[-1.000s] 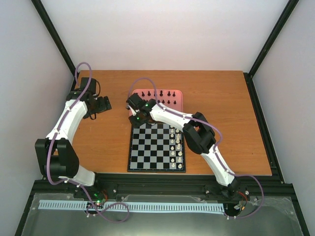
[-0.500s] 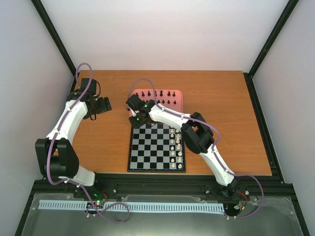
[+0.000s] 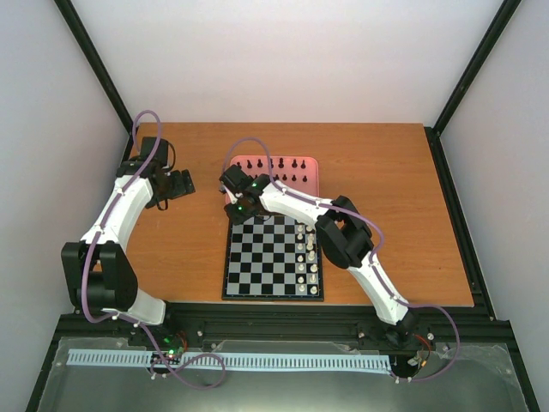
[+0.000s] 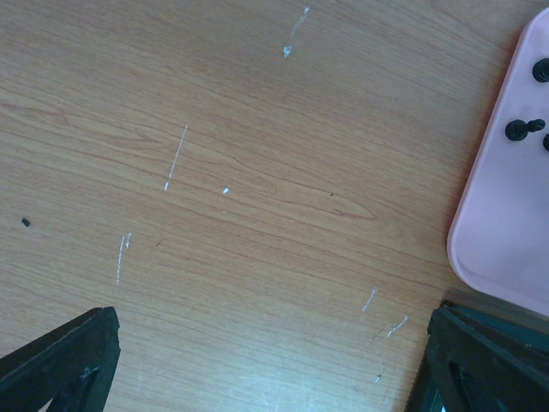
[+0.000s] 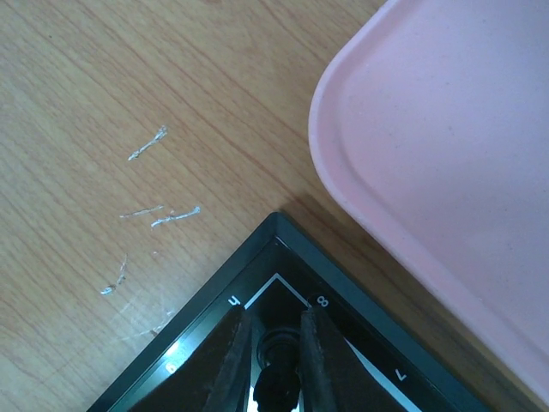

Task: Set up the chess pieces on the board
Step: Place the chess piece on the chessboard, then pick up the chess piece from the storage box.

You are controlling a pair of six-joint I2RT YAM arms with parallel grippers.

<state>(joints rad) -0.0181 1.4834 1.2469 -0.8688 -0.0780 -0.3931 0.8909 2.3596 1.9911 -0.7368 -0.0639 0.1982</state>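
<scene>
Right end effector (image 5: 274,322) around one piece (image 5: 274,390)

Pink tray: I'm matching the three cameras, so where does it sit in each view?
Top external: the pink tray, above the board, centre.
Left wrist: right edge, black pieces on it.
Right wrist: upper right, bare.
Shared landmark: wooden table left of it in every view.

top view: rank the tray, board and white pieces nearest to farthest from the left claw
From the left claw, which is open over bare table:
1. tray: just to its right, beyond the board.
2. board: to its right and closer to the arm bases.
3. white pieces: lined up along the board's right side.
</scene>
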